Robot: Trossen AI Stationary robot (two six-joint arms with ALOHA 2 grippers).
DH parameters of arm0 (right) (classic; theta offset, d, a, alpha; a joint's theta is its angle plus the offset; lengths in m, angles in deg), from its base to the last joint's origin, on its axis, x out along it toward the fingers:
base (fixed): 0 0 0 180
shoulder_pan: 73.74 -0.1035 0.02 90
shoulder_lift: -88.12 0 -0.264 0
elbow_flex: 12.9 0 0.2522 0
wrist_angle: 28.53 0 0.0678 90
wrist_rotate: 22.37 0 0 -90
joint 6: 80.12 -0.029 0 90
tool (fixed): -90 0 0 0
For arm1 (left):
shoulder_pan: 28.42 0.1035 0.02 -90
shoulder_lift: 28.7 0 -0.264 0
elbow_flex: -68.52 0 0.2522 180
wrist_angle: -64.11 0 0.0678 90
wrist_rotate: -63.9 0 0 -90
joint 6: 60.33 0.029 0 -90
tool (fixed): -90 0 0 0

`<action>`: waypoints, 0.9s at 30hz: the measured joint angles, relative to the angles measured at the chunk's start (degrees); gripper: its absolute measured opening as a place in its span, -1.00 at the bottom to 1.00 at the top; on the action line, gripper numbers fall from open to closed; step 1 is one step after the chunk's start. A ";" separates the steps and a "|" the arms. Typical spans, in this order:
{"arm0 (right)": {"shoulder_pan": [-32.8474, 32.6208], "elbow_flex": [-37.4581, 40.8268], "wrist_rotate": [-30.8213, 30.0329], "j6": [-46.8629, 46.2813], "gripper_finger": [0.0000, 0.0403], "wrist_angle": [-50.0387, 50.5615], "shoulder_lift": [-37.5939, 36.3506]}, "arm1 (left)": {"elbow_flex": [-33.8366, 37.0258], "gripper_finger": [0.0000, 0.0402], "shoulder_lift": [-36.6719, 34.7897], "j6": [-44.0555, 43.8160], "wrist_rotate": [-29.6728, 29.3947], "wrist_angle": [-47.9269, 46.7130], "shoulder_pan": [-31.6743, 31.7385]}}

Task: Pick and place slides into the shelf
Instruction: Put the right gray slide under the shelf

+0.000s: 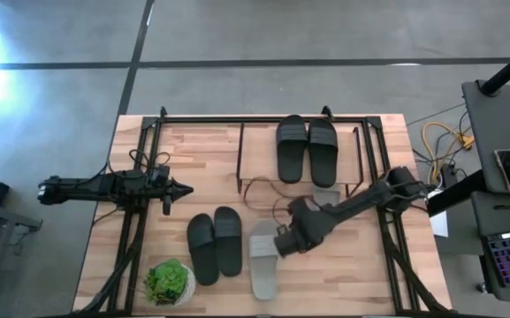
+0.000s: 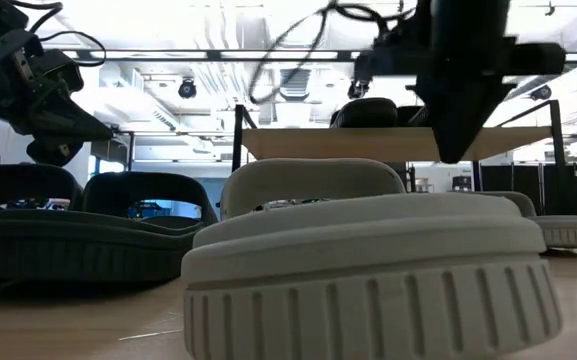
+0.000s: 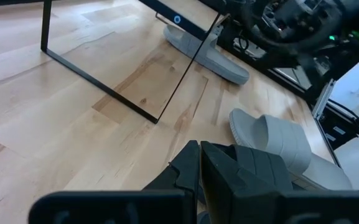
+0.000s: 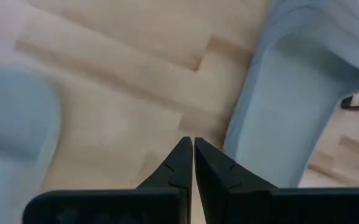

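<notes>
The low rack with a thin black metal frame and light wooden top board (image 1: 299, 150) stands at the far middle of the large wooden tabletop (image 1: 201, 177). One pair of black rubber slide sandals (image 1: 307, 148) sits side by side on it, soles flat, seen from above.

A second pair of black rubber slides (image 1: 216, 246) lies on the tabletop in the near middle, just right of a small green potted plant (image 1: 168, 283) at the near left corner. Immediately right of that pair lies one light grey rubber slide (image 1: 263, 261), heel toward the near edge. Its mate, the second light grey slide (image 1: 326, 198), lies farther back near the rack's right front leg and is partly covered by the right arm in the high view.

The right gripper (image 1: 281, 246) hangs over the tabletop between the two light grey slides, just beside the nearer one. Its fingers (image 4: 182, 165) are pressed together tip to tip and hold nothing; bare wood shows below them in the right wrist view, with grey sandal material on either side.

The left gripper (image 1: 184, 188) is parked over the left part of the table, pointing toward the rack, well apart from all sandals. Its fingers (image 3: 216, 168) are likewise closed together and empty.

In the low view the nearer light grey slide fills the foreground.
</notes>
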 joint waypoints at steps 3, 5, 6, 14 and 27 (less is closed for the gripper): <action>-0.27 -1.72 0.58 0.64 -0.96 -0.91 2.75 | 0.02 -1.00 0.03 -0.02 0.00 0.00 -0.01; 0.50 -2.22 0.54 -0.94 -0.96 -1.03 4.92 | 0.01 -1.00 0.00 0.00 0.02 0.00 0.00; 0.94 -2.38 0.53 -1.34 -0.96 -1.53 5.91 | 0.02 -1.00 0.00 0.00 0.00 0.00 0.01; 2.56 -5.65 1.20 -0.15 -0.96 -0.56 12.24 | 0.02 -1.00 0.00 -0.01 0.00 0.00 -0.01; 6.75 -3.45 0.04 -6.51 -0.96 2.66 13.27 | 0.02 -1.00 0.00 -0.02 0.00 0.00 0.01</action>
